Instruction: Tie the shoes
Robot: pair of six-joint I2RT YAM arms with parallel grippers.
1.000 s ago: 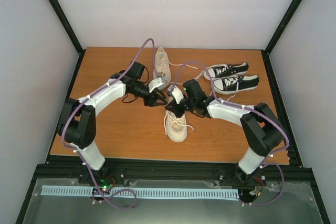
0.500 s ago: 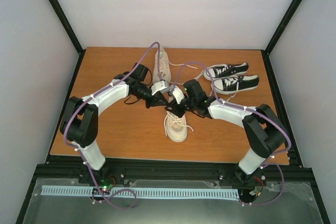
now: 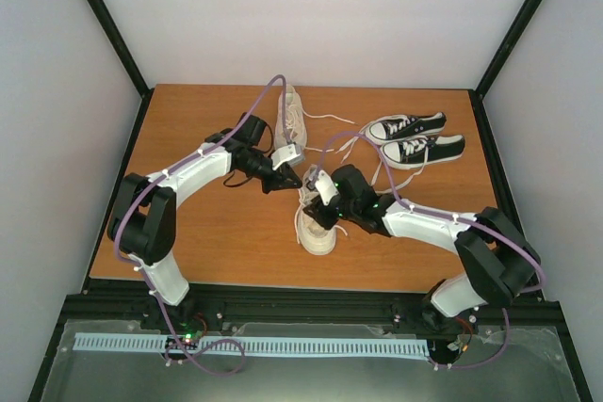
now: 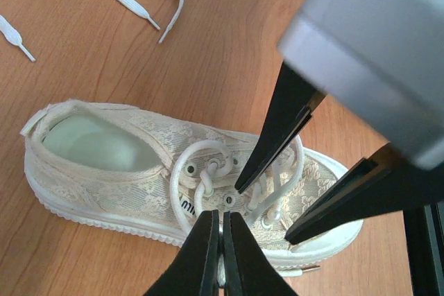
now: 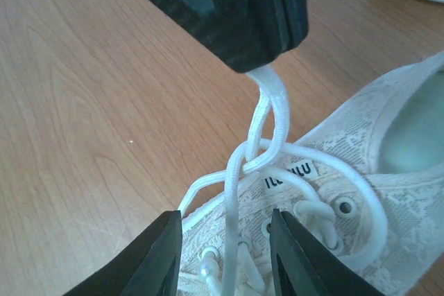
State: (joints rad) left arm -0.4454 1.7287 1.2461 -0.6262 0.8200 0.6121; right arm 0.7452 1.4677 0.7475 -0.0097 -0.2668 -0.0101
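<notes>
**Item 1: near cream shoe** [image 3: 316,225]. Lace-patterned canvas low-top with a pale rubber sole. It lies on the surface [image 3: 217,233] near the middle, between the two arms and towards the front edge. Its opening points away from the arm bases.

**Item 2: lace** [image 5: 267,112]. White and flat, threaded through the eyelets of the near cream shoe. Two strands cross in a twist above the tongue and rise to a short loop held taut from above. A larger slack loop lies over the eyelets.

**Item 3: left hand** [image 4: 221,216]. The fingers are pressed together, pinching the top of the raised lace loop directly over the shoe's eyelets.

**Item 4: right hand** [image 5: 223,225]. The fingers are spread and hang just above the laced part of the shoe. One lace strand runs down between them. No contact with the strand can be made out.

**Item 5: far cream shoe** [image 3: 290,120]. It sits at the back of the surface, just behind its mate, with loose laces trailing to the right.

**Item 6: black sneakers** [image 3: 407,126]. A pair with white soles and toe caps, side by side at the back right.
</notes>
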